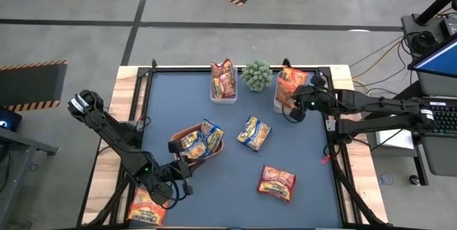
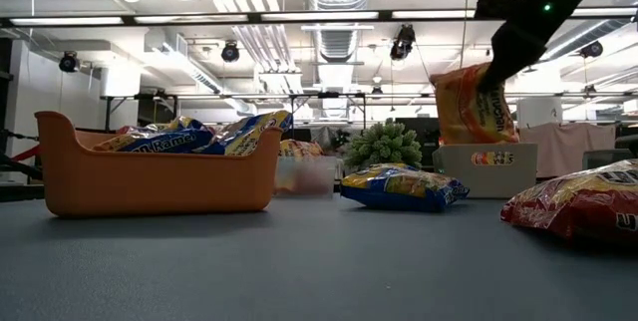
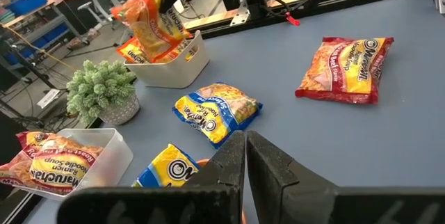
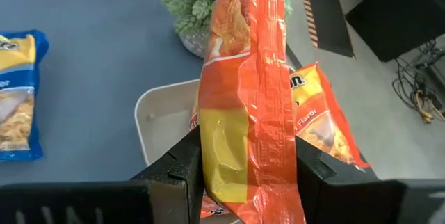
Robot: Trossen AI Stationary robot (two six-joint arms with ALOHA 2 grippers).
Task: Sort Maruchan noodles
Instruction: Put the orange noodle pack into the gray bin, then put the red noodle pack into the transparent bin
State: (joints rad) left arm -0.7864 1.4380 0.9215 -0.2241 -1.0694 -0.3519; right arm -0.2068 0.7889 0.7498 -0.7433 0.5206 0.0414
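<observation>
My right gripper is shut on an orange noodle packet over a whitish-grey tub at the table's far right. That tub holds another orange packet. Red packets stand in a second tub at the far middle. Yellow-blue packets lie in the orange tray. One yellow-blue packet and one red packet lie flat on the table. My left gripper is shut and empty, at the tray's near side. My right gripper pinches the orange packet's upper end between its two fingers, which lie across the packet's width. The fingers slant down from the table's right side. The packet hangs upright below them, its lower end at the tub's rim.
A small potted plant stands between the two tubs at the far edge. Another orange packet lies on the blue table top at the near left corner. Bare table stretches along the near edge between the tray and the red packet.
</observation>
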